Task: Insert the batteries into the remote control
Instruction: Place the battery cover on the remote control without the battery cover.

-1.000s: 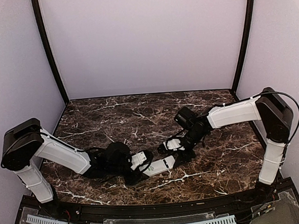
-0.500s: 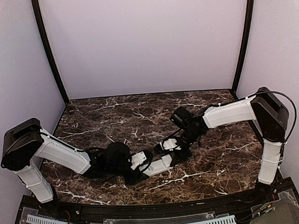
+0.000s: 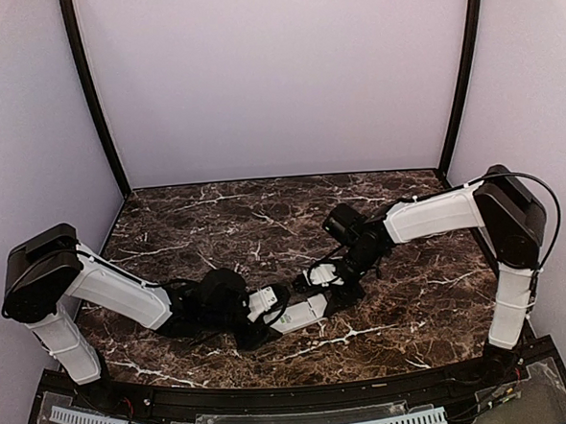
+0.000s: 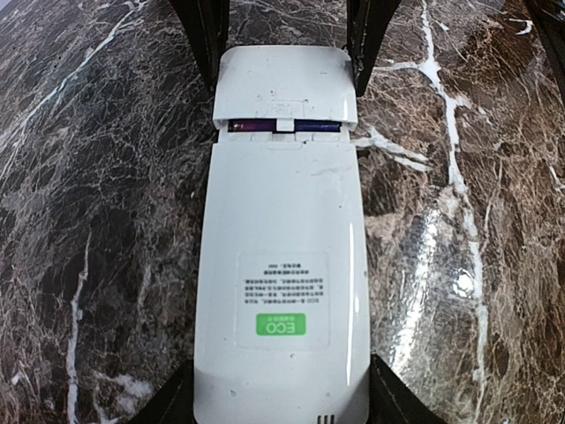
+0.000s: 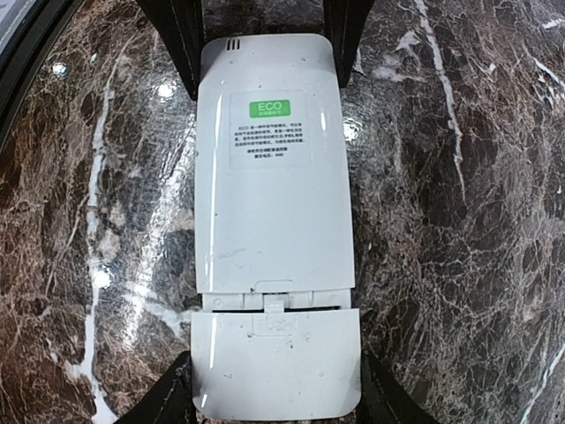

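The white remote control [image 3: 304, 312] lies face down on the marble, its plain back and green ECO label [image 4: 281, 324] upward. My left gripper [image 4: 282, 397] is shut on the label end, with a black finger [image 4: 172, 402] against each long side. My right gripper [image 5: 274, 397] is shut on the battery cover [image 5: 275, 364] at the other end. The cover sits almost flush with the body. A narrow gap [image 4: 265, 126] remains there, and of the batteries only a thin purple strip shows in it. From above, both grippers [image 3: 270, 307] [image 3: 326, 282] meet over the remote.
Dark veined marble table [image 3: 264, 223] with pale walls at the back and sides. A black rail [image 3: 275, 395] runs along the near edge between the arm bases. Nothing else lies on the marble.
The right arm slid a little left toward the left gripper, bringing the cover end closer to the body. It has held still over the last half second. The left arm stayed put.
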Motion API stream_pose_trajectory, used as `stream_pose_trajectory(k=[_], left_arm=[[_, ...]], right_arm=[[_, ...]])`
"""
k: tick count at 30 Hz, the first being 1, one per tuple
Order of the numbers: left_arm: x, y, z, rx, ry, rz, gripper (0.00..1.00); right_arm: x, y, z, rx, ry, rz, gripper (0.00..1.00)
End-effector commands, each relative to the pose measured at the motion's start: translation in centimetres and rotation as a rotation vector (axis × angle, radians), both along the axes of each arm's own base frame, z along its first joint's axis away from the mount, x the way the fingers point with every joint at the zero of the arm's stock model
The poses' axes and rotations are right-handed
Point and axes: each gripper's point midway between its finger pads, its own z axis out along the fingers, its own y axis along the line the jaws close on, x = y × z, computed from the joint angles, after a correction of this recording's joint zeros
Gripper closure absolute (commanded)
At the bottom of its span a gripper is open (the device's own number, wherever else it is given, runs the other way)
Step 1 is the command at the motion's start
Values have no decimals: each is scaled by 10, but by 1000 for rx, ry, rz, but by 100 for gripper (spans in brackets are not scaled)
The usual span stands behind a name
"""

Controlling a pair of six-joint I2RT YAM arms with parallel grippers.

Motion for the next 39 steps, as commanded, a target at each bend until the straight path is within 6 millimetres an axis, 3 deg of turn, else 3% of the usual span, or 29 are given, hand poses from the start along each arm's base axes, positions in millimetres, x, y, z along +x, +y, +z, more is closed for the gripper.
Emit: stream_pose_trajectory(k=[1, 6, 18, 32, 36, 39], left_arm=[[2, 28, -24, 114, 19, 56, 56], [2, 28, -24, 113, 20, 57, 56], [2, 29, -24, 116, 20, 56, 56], [1, 28, -25, 116, 24, 50, 56], [1, 27, -26, 118, 27, 45, 49], [0, 26, -28, 124, 33, 40, 39]], right_arm=[[-6, -8, -10, -52, 41, -23, 63], [1, -3, -13, -55, 38, -30, 62], [3, -11, -21, -97, 18, -33, 57], [11, -15, -14, -85, -28, -44, 58], [10, -13, -13, -72, -28, -36, 57], [12, -10, -13, -64, -21, -37, 54]])
